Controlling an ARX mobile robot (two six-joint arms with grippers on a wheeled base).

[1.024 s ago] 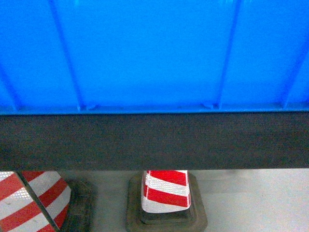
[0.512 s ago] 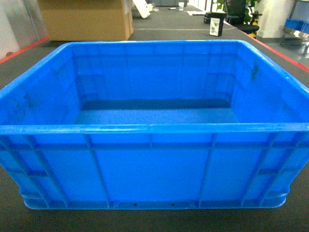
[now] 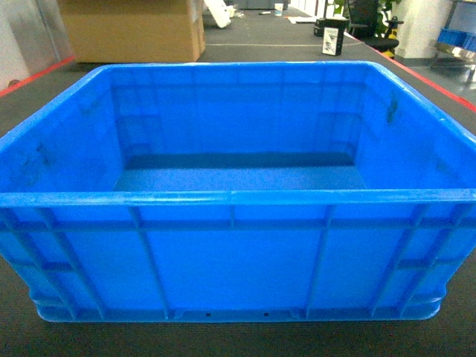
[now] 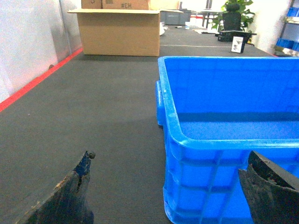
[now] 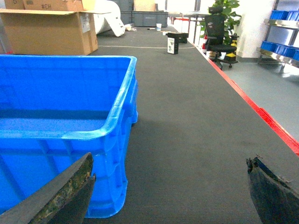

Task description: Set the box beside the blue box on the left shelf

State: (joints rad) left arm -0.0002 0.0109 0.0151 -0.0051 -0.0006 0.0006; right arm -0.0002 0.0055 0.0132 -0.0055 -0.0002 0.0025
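The box is a large rectangular crate of bright-blue moulded plastic, open at the top, with a thick rounded rim lip running all the way round. Its outer walls are panelled, divided by raised vertical ribs that slant slightly towards the base, and a horizontal ledge runs just under the rim. The inner walls are smooth and glossy with faint dark scuffs; the floor inside has a fine embossed texture. It stands upright and flat on a dark grey carpeted platform of tight ribbed weave, filling most of the head view, its near wall facing the camera.

In the left wrist view the left gripper has its jaws wide apart, one worn, dark, chipped fingertip over the carpet and the other in front of the crate's near wall, so that the crate's left near corner sits between them; nothing is clamped. In the right wrist view the right gripper is likewise spread, one rough mottled fingertip against the blue wall and the other over bare carpet.

Red tape strips edge the carpet on both sides. Beyond the crate stand a brown cardboard carton, a black office chair and a green potted plant.
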